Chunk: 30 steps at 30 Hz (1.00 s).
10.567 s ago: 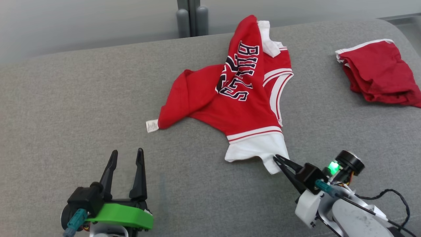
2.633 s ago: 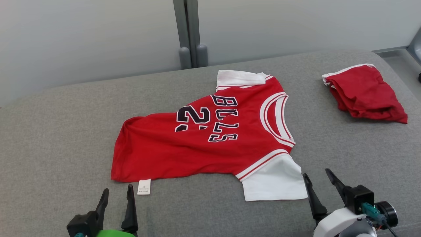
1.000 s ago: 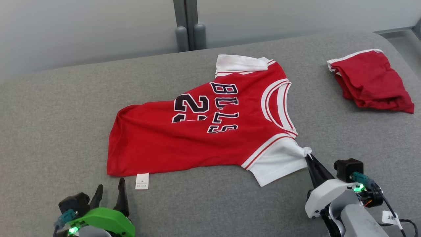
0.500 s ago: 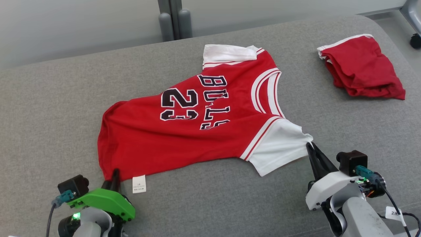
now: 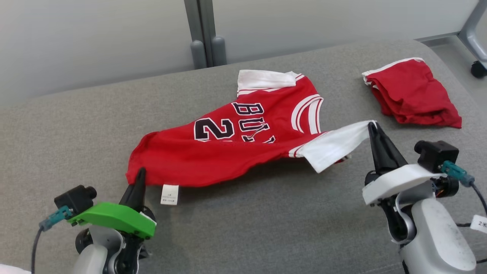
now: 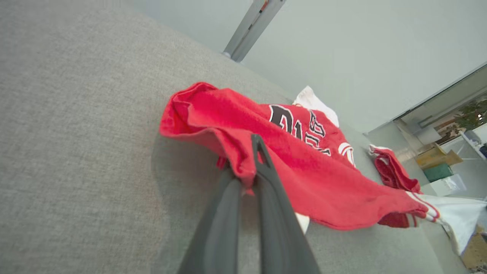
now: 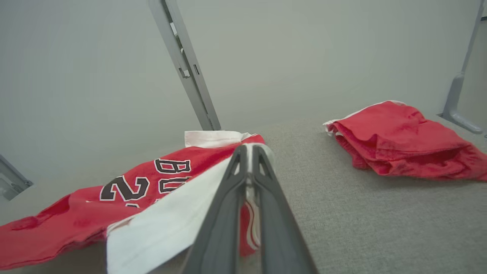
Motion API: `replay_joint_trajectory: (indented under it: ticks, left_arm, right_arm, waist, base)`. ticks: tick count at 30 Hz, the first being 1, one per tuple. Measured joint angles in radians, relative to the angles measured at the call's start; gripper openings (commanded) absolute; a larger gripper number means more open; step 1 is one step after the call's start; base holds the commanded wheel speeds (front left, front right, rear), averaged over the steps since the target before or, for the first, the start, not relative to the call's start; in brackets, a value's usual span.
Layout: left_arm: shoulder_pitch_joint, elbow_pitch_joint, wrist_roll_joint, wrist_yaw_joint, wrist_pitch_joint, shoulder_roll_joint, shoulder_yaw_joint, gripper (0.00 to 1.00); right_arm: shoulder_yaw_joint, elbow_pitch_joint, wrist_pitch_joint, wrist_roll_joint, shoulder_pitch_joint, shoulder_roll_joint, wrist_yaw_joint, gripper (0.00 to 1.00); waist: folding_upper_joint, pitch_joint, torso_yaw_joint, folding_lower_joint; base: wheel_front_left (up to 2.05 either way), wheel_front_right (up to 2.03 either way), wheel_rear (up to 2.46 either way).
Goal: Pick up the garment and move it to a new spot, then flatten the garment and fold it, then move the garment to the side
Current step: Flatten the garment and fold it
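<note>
The garment [image 5: 236,148] is a red jersey with white sleeves and dark lettering, spread across the grey table [image 5: 57,133]. My left gripper [image 5: 140,173] is shut on its red hem corner, seen up close in the left wrist view as the garment [image 6: 304,167] bunched at my left gripper [image 6: 253,146]. My right gripper [image 5: 372,125] is shut on the near white sleeve, which hangs lifted off the table. In the right wrist view the garment [image 7: 125,190] drapes left from my right gripper [image 7: 249,149]. Its near edge is raised; the far sleeve rests on the table.
A second red garment [image 5: 412,93] lies crumpled at the back right of the table, also seen as the red heap [image 7: 399,140]. A grey post [image 5: 201,34] and wall stand behind. A wheeled frame leg [image 5: 475,42] is at far right.
My left gripper closed on the hem corner. My right gripper has risen, lifting the jersey's near edge and white sleeve off the table. The head camera shifted too.
</note>
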<state>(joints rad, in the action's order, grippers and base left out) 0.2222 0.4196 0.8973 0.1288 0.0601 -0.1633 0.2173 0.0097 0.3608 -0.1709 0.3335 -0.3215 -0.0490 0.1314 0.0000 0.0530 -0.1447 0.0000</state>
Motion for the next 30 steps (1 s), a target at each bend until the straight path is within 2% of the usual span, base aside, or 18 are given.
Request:
replay_joint_trajectory:
  ticks: [7,13,19,25,30]
  left_arm:
    - [-0.037,-0.33,0.157,-0.008,-0.108,-0.04,-0.04,0.0]
    - [-0.009,-0.631,0.24,-0.095,-0.199,-0.069,-0.096,0.0]
    - [0.08,-0.859,0.274,-0.178,-0.267,-0.088,-0.122,0.0]
    - [0.169,-0.972,0.274,-0.242,-0.328,-0.119,-0.125,0.0]
    - [0.227,-0.934,0.263,-0.268,-0.352,-0.139,-0.125,0.0]
  right_arm:
    - [-0.043,-0.317,0.136,0.061,-0.015,0.0,0.0,0.0]
    - [-0.101,-0.572,0.244,0.083,-0.072,-0.007,0.0,0.0]
    - [-0.147,-0.732,0.33,0.125,-0.132,-0.006,0.0,0.0]
    - [-0.178,-0.828,0.393,0.166,-0.169,-0.003,0.0,0.0]
    - [-0.192,-0.823,0.427,0.159,-0.19,-0.003,0.0,0.0]
  waist:
    - [0.0,-0.063,-0.002,0.0]
    - [0.0,-0.095,-0.013,0.0]
    - [0.0,-0.104,-0.021,0.0]
    - [0.0,-0.093,-0.022,0.0]
    - [0.0,-0.067,-0.021,0.0]
  base:
    - [0.0,0.0,0.0]
    - [0.0,0.0,0.0]
    - [0.0,0.0,0.0]
    - [0.0,0.0,0.0]
    - [0.0,0.0,0.0]
